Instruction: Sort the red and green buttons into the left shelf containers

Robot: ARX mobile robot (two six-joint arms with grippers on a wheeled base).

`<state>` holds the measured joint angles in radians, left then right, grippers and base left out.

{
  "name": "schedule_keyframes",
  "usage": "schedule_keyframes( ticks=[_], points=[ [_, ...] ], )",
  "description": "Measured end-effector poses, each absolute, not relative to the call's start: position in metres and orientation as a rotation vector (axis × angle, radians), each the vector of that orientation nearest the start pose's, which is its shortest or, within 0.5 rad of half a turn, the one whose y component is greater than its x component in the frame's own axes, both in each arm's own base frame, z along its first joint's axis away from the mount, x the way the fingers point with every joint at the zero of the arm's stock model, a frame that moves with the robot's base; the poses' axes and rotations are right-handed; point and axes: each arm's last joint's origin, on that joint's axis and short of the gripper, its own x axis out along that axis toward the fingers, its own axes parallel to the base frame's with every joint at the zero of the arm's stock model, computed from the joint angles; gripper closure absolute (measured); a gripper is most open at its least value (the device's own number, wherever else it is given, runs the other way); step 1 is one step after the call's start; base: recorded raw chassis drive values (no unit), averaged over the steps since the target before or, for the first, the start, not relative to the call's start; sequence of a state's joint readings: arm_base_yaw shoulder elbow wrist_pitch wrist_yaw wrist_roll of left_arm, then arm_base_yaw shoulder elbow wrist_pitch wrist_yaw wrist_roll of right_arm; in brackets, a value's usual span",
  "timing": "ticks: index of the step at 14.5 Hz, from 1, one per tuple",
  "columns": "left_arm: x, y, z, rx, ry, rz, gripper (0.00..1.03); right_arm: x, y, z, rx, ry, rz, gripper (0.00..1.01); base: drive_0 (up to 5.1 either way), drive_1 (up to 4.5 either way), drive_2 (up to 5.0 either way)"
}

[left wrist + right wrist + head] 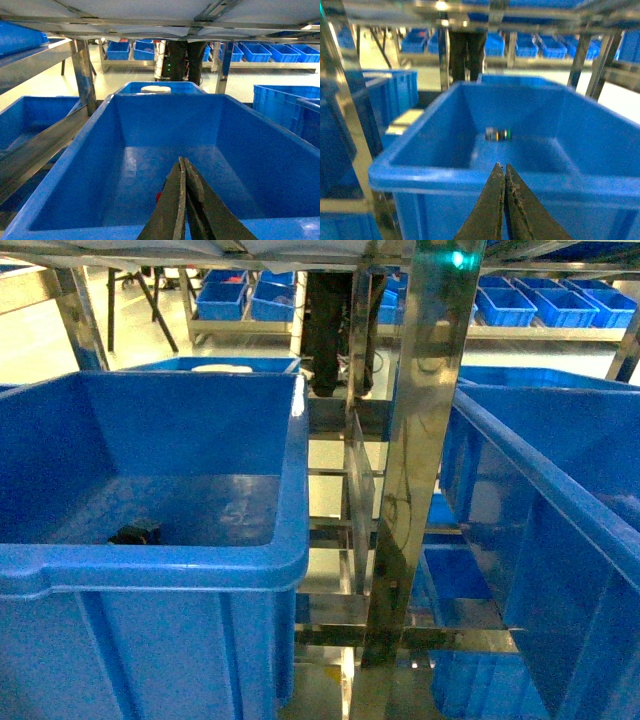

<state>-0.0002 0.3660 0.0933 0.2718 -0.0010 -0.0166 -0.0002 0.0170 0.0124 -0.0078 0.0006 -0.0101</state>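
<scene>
Left gripper (183,200) poised low over the near rim of a deep blue bin (90,150), pointing forward into it; fingers (172,210) pressed together, tips crossing, nothing pinched between them. A sliver of red (158,196) just left of the fingers on the bin floor, too hidden to name for sure. Right gripper (504,200) level before the near wall of another blue bin (445,175), aimed at it; fingers (492,205) likewise pressed flat against each other, holding nothing. Well apart from that gripper, on the far floor of this bin, a small button (498,134) with silver and green parts, blurred. In the head view, a dark small object (137,534) at the near floor of the left bin (150,575); steel shelf post (420,440) between bins; neither gripper visible there.
</scene>
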Motion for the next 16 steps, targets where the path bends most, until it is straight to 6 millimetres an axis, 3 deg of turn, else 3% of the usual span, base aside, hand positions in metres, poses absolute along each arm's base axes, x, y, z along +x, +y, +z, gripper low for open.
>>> schedule_keyframes(
  ticks=[15,16],
  points=[
    [0.097,0.000,0.167,-0.011,0.001,-0.004,1.01,0.097,0.000,0.167,-0.008,-0.004,0.003,0.99,0.0,0.00,0.0],
    [0.097,0.000,0.167,-0.012,0.006,0.004,0.91,0.097,0.000,0.167,-0.008,-0.003,-0.001,0.94,0.0,0.00,0.0]
  ],
)
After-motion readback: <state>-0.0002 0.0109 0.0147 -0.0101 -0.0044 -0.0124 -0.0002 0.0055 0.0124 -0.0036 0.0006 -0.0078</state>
